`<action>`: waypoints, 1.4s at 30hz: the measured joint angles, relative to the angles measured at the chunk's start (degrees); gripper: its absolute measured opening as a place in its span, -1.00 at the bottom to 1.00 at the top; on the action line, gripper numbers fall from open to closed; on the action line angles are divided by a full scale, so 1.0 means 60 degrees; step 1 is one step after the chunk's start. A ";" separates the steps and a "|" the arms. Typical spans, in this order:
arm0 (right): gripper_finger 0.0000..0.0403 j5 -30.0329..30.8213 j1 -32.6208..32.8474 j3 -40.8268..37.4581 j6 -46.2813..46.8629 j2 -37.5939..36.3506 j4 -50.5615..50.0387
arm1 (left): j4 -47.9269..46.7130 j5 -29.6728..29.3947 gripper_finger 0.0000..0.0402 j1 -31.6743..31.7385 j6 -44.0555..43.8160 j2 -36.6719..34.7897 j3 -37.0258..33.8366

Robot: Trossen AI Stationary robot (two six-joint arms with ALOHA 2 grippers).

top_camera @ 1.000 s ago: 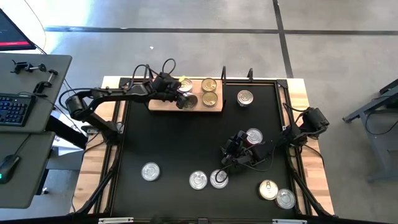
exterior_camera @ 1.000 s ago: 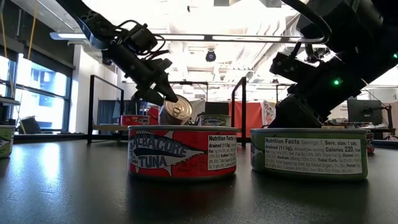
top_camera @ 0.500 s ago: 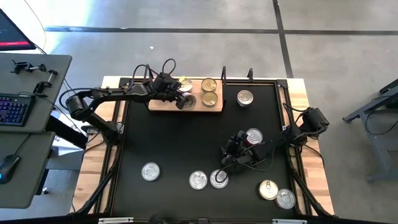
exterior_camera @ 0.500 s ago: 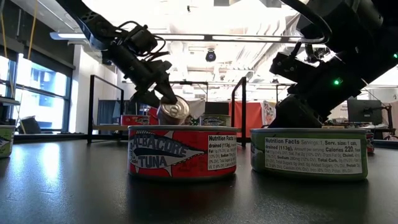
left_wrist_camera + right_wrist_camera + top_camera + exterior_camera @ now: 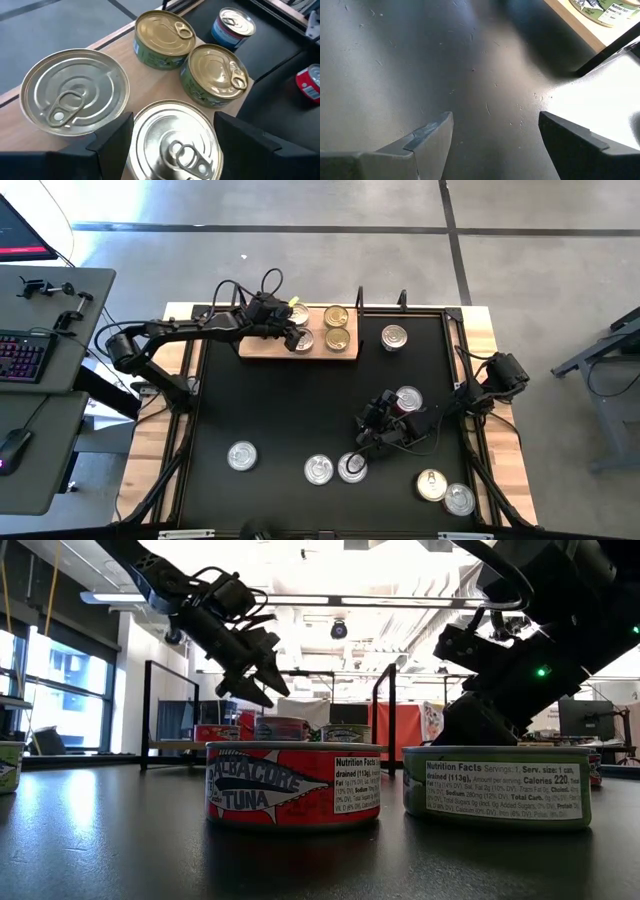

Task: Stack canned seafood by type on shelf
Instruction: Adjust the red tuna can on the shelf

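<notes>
The shelf [image 5: 262, 348] is a light wooden board at the table's far side. Two silver-topped cans [image 5: 75, 100] [image 5: 175, 140], two gold-topped cans [image 5: 165, 32] [image 5: 215, 75] and a red-sided can stand flat on it. My left gripper [image 5: 175, 150] hovers open just above the nearer silver can [image 5: 303, 339], one finger on each side and clear of it; the low view shows the gripper [image 5: 262, 680] above that can [image 5: 282, 728]. My right gripper [image 5: 358, 448] waits open over bare table beside a silver can [image 5: 351, 468], with nothing between its fingers [image 5: 432, 135].
A blue-sided can [image 5: 395, 337] stands right of the shelf and a red one [image 5: 408, 398] by the right arm. Several more cans [image 5: 241, 455] [image 5: 318, 470] [image 5: 432, 484] [image 5: 459, 499] lie near the front edge. Black posts [image 5: 403, 300] stand behind the shelf.
My left gripper has opened and let go of the silver can it held tilted over the shelf. The can now stands flat on the board beside the other silver one. The gripper has drawn up a little from it.
</notes>
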 joint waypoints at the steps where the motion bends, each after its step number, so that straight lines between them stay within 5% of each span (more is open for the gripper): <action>1: 0.42 0.0000 0.0001 0.0000 0.0000 0.0000 -0.0001 | -0.0070 -0.0009 0.34 0.0000 0.0082 0.0000 0.0035; 7: 0.42 0.0000 0.0004 -0.0003 0.0000 0.0000 0.0021 | -0.1157 -0.0493 0.34 -0.0327 0.0994 -0.0447 0.0441; 14: 0.42 -0.0919 -0.0167 -0.0004 0.0007 0.0004 0.0076 | -0.2910 -0.3214 0.34 -0.2269 0.1339 -0.1718 0.0462; 23: 0.42 -0.1720 -0.1002 -0.0004 -0.0100 0.0011 0.1219 | -0.3715 -0.6477 0.34 -0.5550 -0.1340 -0.2376 -0.0807; 29: 0.42 -0.2378 -0.1082 -0.0004 -0.1804 0.0011 0.3116 | -0.3766 -0.8198 0.34 -0.6818 -0.3428 -0.2382 -0.1691; 33: 0.42 -0.2398 -0.1082 -0.0004 -0.2643 0.0011 0.4190 | -0.3702 -0.7813 0.26 -0.5882 -0.3972 -0.2382 -0.1619; 42: 0.42 -0.2404 -0.1082 -0.0004 -0.3002 0.0011 0.4489 | -0.3427 -0.4995 -0.21 -0.2610 -0.1965 -0.2293 -0.1310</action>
